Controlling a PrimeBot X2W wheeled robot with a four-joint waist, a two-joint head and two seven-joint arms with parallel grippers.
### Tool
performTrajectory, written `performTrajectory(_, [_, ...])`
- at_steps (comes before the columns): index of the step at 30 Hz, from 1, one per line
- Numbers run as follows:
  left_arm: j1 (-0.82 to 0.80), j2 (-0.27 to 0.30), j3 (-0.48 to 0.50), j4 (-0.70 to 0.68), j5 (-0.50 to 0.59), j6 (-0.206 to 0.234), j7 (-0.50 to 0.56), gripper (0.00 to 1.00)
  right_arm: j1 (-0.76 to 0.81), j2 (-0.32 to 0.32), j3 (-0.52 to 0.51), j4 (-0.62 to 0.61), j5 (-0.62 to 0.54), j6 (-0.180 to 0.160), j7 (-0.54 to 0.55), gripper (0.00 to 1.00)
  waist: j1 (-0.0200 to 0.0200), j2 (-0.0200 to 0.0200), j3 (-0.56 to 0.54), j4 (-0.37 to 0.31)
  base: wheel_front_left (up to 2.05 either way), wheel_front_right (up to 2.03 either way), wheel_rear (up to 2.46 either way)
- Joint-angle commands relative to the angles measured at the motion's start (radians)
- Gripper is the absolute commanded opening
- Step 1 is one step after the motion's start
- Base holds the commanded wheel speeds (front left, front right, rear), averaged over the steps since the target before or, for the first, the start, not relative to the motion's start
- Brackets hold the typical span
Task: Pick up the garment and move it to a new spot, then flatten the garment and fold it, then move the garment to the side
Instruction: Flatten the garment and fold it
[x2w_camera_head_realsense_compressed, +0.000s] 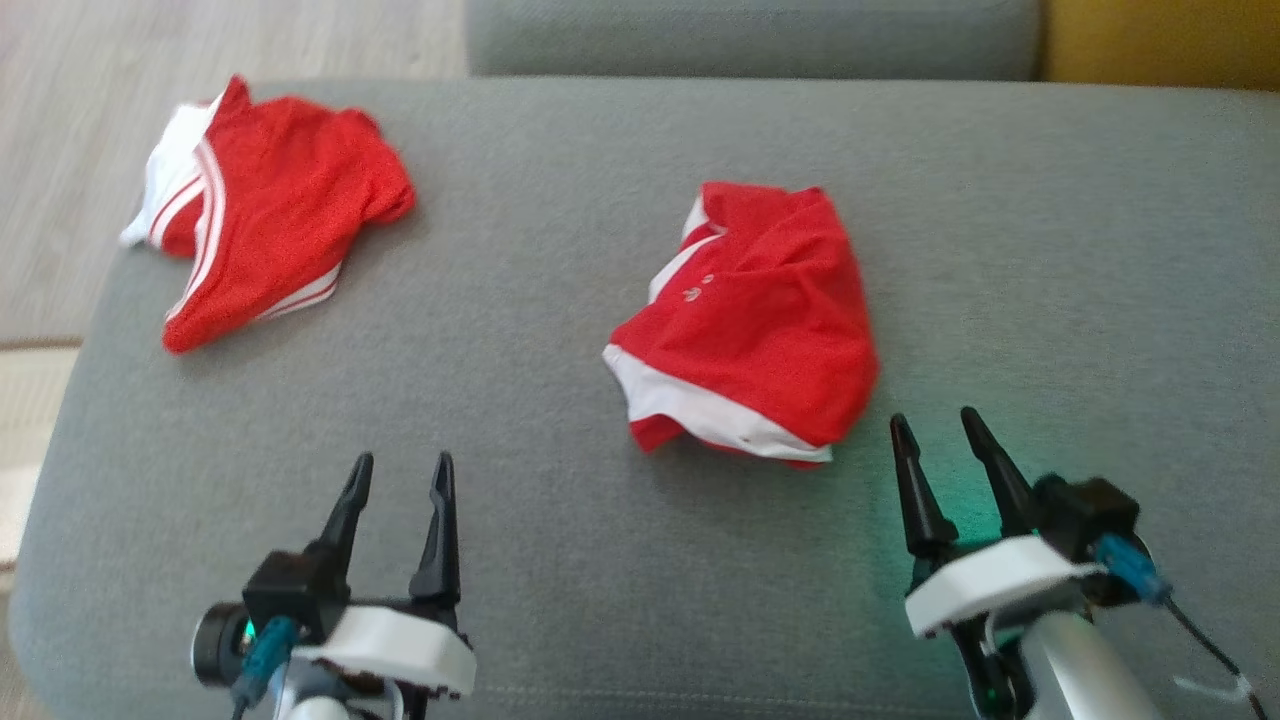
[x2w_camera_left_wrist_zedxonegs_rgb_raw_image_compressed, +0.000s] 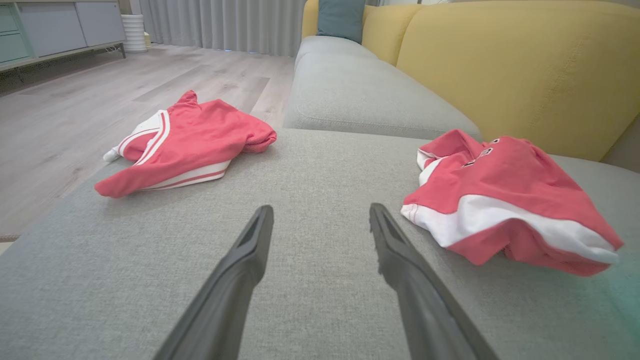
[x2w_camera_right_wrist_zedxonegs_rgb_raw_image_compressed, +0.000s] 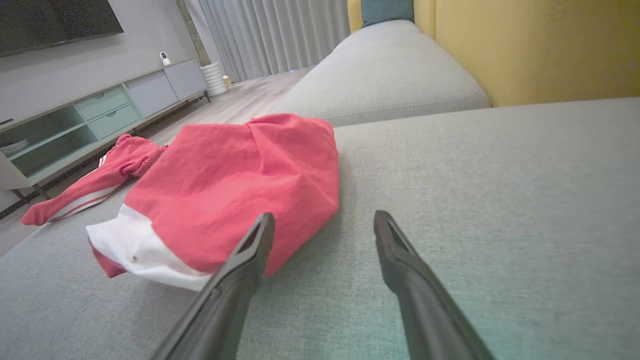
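A: Garment (x2w_camera_head_realsense_compressed: 745, 320), where?
B: Crumpled on the grey sofa seat (x2w_camera_head_realsense_compressed: 560, 180), just ahead and left of the right pincer (x2w_camera_head_realsense_compressed: 935, 418), near but not touching; left pincer (x2w_camera_head_realsense_compressed: 402, 460) well apart from it
A: Orientation?
B: Long axis roughly near-to-far, white band end toward the robot, far end leaning slightly right
A: Pincers?
B: Both spread wide, holding nothing; second red garment (x2w_camera_head_realsense_compressed: 270, 210) lies at the seat's far left corner

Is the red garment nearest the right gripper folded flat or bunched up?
Bunched up. The red garment lies in a rumpled heap on the grey cushion, white band curling under.
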Motion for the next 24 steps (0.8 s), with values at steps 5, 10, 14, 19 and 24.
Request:
performTrajectory(5, [-0.071,-0.005,0.013,-0.043,-0.005,0.002,-0.012,1.00,-0.130,-0.004,0.036,0.105,0.048,-0.001,-0.006,1.00,0.0000,0.0000,0.067,0.068,0.00,0.00,0.00])
performTrajectory(10, [-0.088,-0.005,0.001,-0.047,-0.009,0.009,-0.012,1.00,-0.212,-0.004,0.059,0.228,0.125,-0.001,-0.006,1.00,0.0000,0.0000,0.099,0.109,0.00,0.00,0.00])
performTrajectory(14, [-0.095,-0.005,-0.005,-0.046,-0.013,0.012,-0.012,1.00,-0.272,-0.004,0.111,0.347,0.206,-0.001,-0.006,0.87,0.0000,0.0000,0.110,0.129,0.00,0.00,0.00])
performTrajectory(19, [-0.099,-0.005,-0.005,-0.048,-0.015,0.018,-0.012,1.00,-0.335,-0.004,0.144,0.405,0.250,-0.001,-0.006,0.00,0.0000,0.0000,0.113,0.133,0.00,0.00,0.00])
performTrajectory(24, [-0.092,-0.005,0.003,-0.052,-0.015,0.022,-0.012,1.00,-0.348,-0.004,0.081,0.354,0.192,-0.001,-0.006,0.00,0.0000,0.0000,0.102,0.108,0.00,0.00,0.00])
